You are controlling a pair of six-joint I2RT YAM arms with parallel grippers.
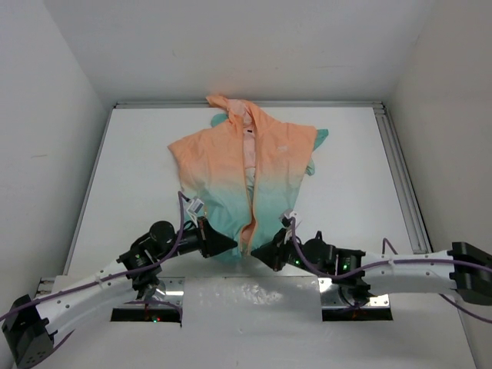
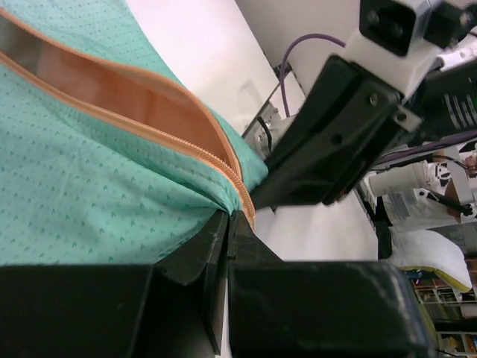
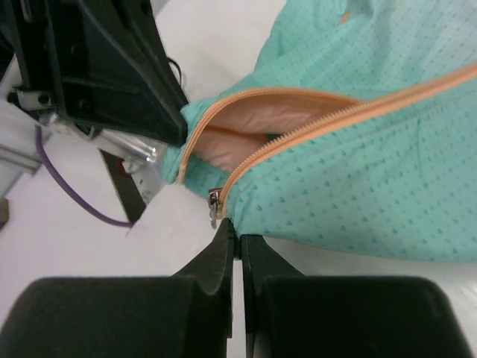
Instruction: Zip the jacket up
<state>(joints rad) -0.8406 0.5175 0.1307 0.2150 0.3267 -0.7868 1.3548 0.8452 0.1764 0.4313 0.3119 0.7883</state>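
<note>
Left gripper [image 2: 227, 224] – fingers clenched at the near hem of the jacket [image 1: 269, 165], with the teal corner beside the left zipper tape seen drawn in between the fingertips. Right gripper [image 3: 237, 237] – also closed, tips pressed together right at the opposite hem corner. Whether any fabric is pinched there cannot be told. The metal slider [image 3: 215, 203] is noted just above these tips, at the bottom end of the right row of orange zipper [image 3: 313, 125] teeth.

The two grippers are seen near each other, tips pointing inward from either side of the front opening. At the hem the two zipper halves are held apart, and pale peach lining is exposed between them.

Jacket position: laid flat, front up, on the white table [image 1: 146, 154], teal hem toward the arm bases. Further back the colour fades to peach-orange, and the front is open along most of its length. A small white logo [image 1: 282, 147] is visible on the right chest. The hood [image 1: 234, 111] is bunched at the far edge of the table, against the back rail.
</note>
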